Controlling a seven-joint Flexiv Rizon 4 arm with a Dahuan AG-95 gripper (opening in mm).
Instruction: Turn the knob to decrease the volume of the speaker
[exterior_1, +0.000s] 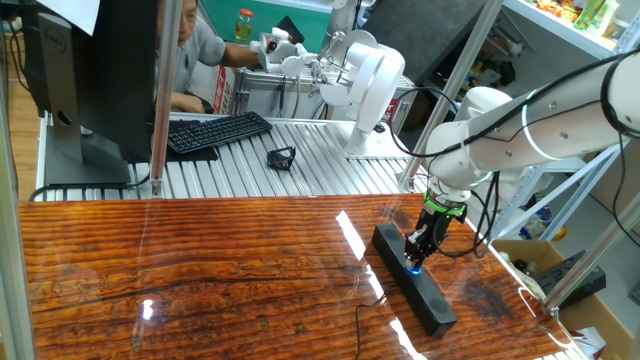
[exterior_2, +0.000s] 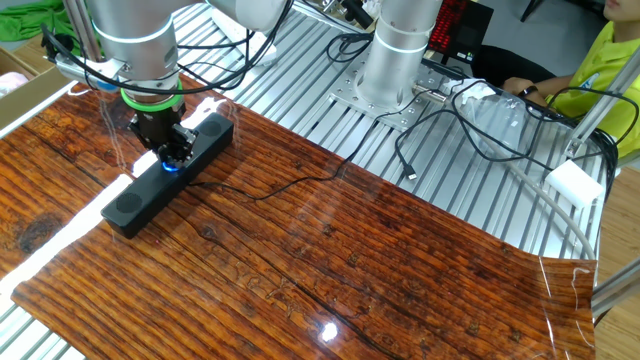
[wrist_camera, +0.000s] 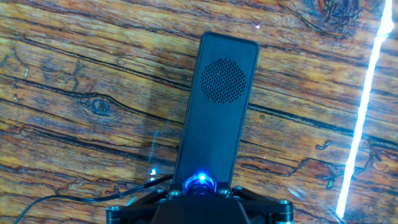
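glossy wood-grain table (lamp glare), ribbed metal behind; jaws grip the knob on speaker.

Speaker lies on table — keyboard behind.

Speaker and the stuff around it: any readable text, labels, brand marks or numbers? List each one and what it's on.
Only the DELL logo on the monitor can be read.
speaker: plain black mesh, no brand mark shows.
knob: blue glow only, no markings seen.
red display behind the arm's base: too blurred to read.
bottles on the shelf: labels too small to read.
keyboard: key legends too small.
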